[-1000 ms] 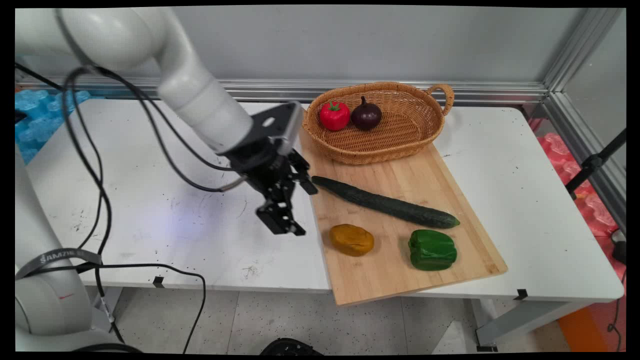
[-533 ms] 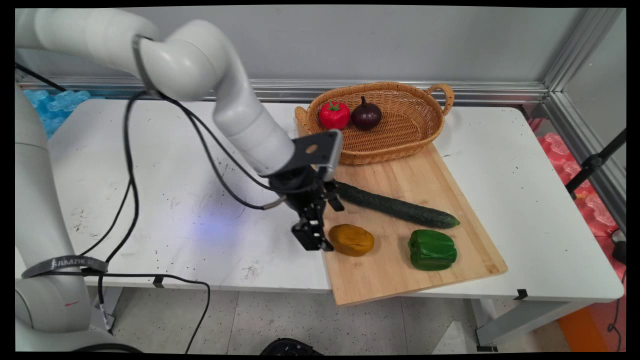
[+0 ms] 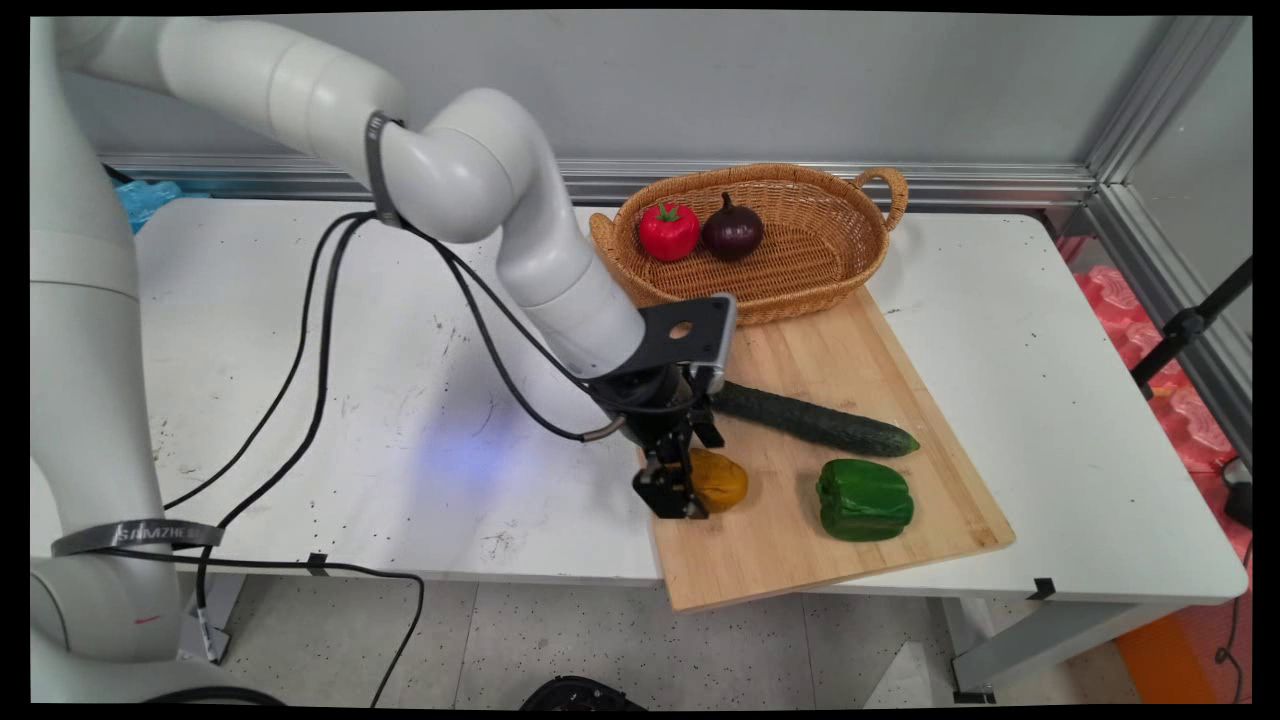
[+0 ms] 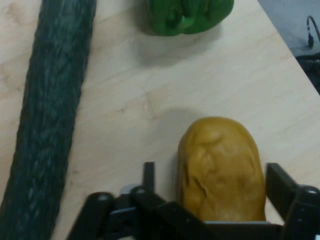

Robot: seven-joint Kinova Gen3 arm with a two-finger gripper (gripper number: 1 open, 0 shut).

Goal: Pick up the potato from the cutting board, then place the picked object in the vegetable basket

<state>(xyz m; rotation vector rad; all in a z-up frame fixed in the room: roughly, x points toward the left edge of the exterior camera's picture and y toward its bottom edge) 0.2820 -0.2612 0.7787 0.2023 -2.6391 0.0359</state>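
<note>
Moved rightward off the tabletop [image 3: 300, 400] onto the cutting board [image 3: 800, 540]: gripper [image 3: 678, 500], now down over the potato [image 4: 222, 170]. Fingers [image 4: 282, 187] closing, flanking the potato on both sides without visibly pinching it. Beyond it on the board, cucumber [image 4: 47, 125] and green bell pepper [image 4: 187, 15].

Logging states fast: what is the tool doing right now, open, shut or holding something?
Tool: closing, fingers either side of the brown potato on the wooden board, not closed on it.
</note>
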